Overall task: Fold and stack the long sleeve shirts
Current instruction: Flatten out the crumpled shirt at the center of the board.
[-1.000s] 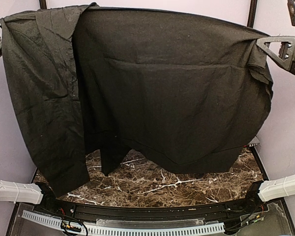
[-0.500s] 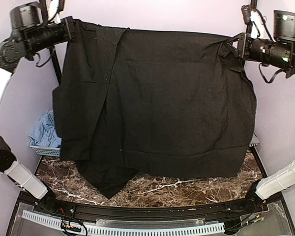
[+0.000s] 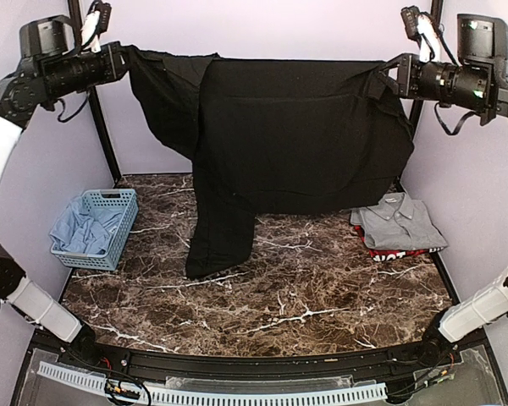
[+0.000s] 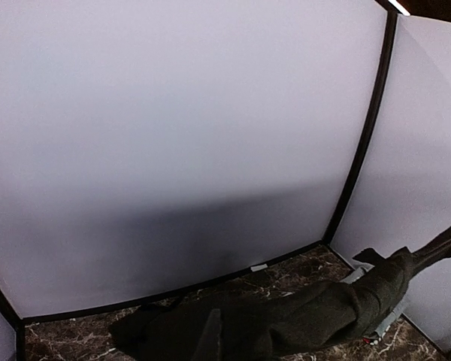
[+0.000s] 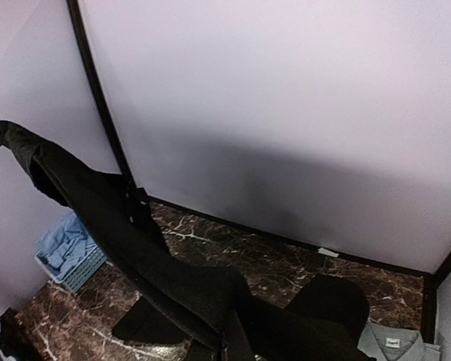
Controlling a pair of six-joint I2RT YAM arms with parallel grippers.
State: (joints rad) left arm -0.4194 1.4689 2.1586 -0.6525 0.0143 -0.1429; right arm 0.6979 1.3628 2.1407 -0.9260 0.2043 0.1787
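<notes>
Black shirt (image 3: pixel 296 144): large, plain, hanging spread out above the marble table (image 3: pixel 305 292), one long part drooping down to it. Left gripper (image 3: pixel 125 56) and right gripper (image 3: pixel 393 74): each clamped tight on an upper corner.

Black shirt (image 3: pixel 296 135) hangs stretched between left gripper (image 3: pixel 124 60) and right gripper (image 3: pixel 393 74), both clamped on it. Grey shirt (image 3: pixel 398 222) lies folded right; basket (image 3: pixel 119 233) left.

The dark brown, white-veined marble-patterned desk (image 3: pixel 305 296) carries a light-blue plastic lattice basket (image 3: pixel 121 230) at its left edge, with crumpled pale blue cloth (image 3: pixel 80 230) inside. Near the right edge a folded grey collared shirt (image 3: pixel 398 222) lies on a folded red-edged, white-lettered shirt (image 3: pixel 391 252).
</notes>
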